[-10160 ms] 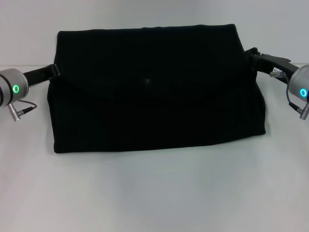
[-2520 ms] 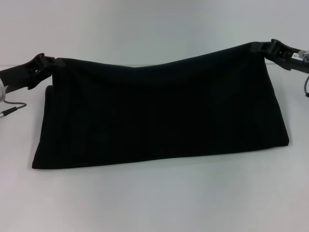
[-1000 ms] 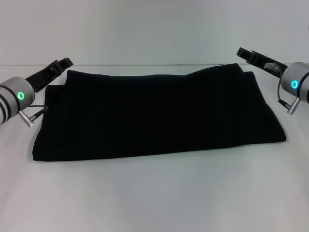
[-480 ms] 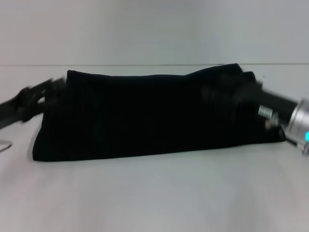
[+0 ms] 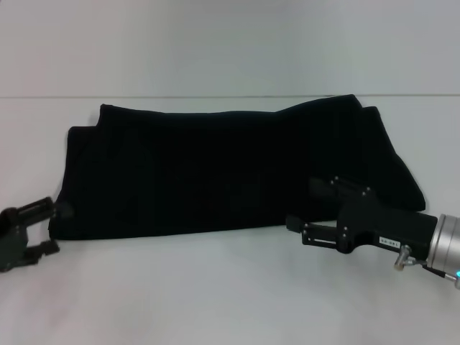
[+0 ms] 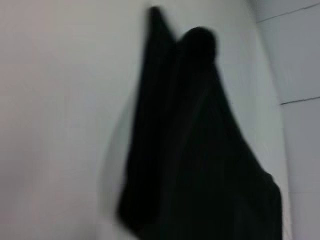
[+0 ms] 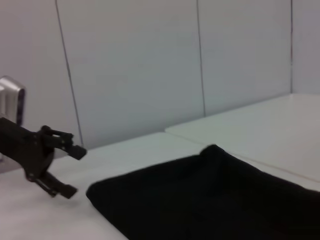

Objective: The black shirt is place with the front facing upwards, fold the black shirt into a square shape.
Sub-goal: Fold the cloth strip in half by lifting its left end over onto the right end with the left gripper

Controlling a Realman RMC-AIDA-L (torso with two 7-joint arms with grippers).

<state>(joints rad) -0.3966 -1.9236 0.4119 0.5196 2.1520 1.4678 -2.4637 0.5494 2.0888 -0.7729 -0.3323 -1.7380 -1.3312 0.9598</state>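
The black shirt lies flat on the white table as a wide folded band, plain black on top. My left gripper is open, low at the shirt's near left corner, just off the cloth and holding nothing. My right gripper is open at the near right edge, its upper finger over the cloth and its lower finger over bare table. The left wrist view shows only the shirt on the table. In the right wrist view the shirt lies in front, with the open left gripper beyond its end.
A pale panelled wall rises behind the table's far edge. Bare white table surface runs along the near side of the shirt and past both of its ends.
Both grippers have let go of the shirt's far corners and swung down to its near edge, left at the near left corner, right at the near right. The shirt lies still.
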